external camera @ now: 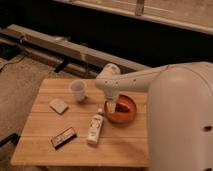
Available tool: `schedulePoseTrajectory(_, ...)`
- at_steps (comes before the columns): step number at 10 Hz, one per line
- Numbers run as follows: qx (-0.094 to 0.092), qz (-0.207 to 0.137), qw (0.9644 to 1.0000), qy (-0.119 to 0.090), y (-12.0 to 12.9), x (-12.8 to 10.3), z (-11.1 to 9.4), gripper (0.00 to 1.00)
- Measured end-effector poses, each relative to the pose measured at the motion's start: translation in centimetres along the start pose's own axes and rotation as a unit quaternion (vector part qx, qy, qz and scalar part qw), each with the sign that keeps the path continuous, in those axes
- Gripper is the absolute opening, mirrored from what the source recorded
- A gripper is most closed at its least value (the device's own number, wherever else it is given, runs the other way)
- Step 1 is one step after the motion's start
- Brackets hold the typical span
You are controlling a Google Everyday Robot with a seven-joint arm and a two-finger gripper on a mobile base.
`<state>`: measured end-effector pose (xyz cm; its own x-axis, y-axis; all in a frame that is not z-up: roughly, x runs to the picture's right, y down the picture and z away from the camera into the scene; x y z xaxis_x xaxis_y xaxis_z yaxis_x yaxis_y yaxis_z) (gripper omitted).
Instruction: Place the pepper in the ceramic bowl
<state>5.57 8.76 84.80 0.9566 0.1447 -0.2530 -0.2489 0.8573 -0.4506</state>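
Observation:
The orange-red glossy ceramic bowl [125, 113] sits on the wooden table [45, 125], right of centre. My gripper [110, 107] hangs down from the white arm [135, 80] over the bowl's left rim, with its tip at or just inside the bowl. What looks like the pepper shows dark red inside the bowl, just right of the gripper tip.
A small translucent white cup [78, 90] stands left of the arm. A white bottle [95, 128] lies just left of the bowl. A dark bar with an orange stripe [63, 137] lies at front left, and a tan square pad [58, 105] at the left. My white body fills the right.

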Motion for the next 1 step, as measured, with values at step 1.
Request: schedulePoseTrajectory(1, 0.0, 0.002, 1.0, 0.002, -0.08, 0.34, 0.07, 0.8)
